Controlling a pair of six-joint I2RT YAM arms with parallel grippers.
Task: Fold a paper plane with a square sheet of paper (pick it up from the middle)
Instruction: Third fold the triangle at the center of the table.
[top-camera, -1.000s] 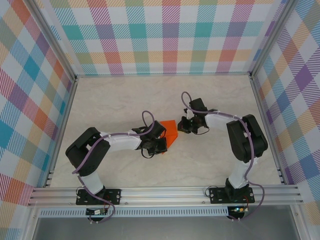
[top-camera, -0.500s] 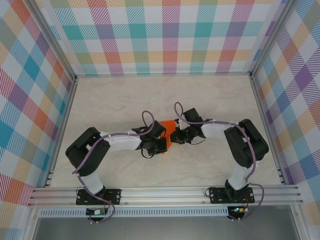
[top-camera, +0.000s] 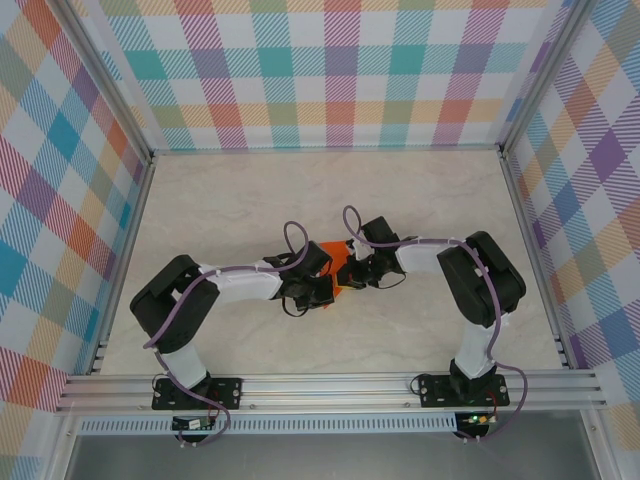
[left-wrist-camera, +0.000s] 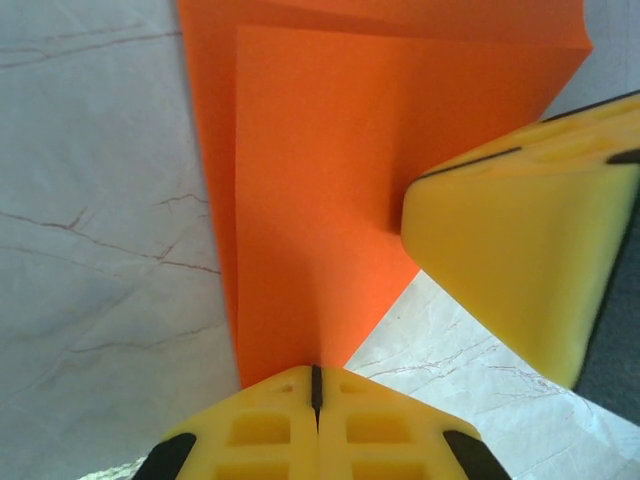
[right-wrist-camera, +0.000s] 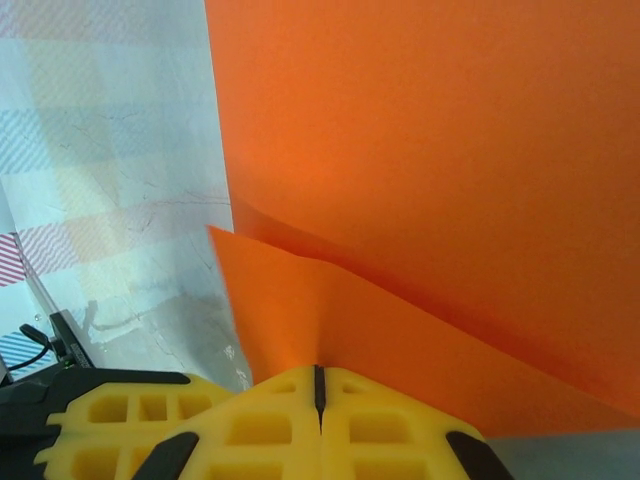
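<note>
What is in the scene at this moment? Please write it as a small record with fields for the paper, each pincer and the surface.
paper: orange paper, partly folded, its layers overlapping
left pincer: left pincer shut on a narrow end of the paper
right pincer: right pincer shut on a folded flap of the same paper
position: paper lies between the two pincers, near the middle of the table
surface: pale marbled
lifted or flat: cannot tell

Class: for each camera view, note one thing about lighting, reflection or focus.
Top external: even light, faint shadows on the table. Left wrist: orange paper sharp, softly shaded. Right wrist: the glossy table shows plaid reflections.
</note>
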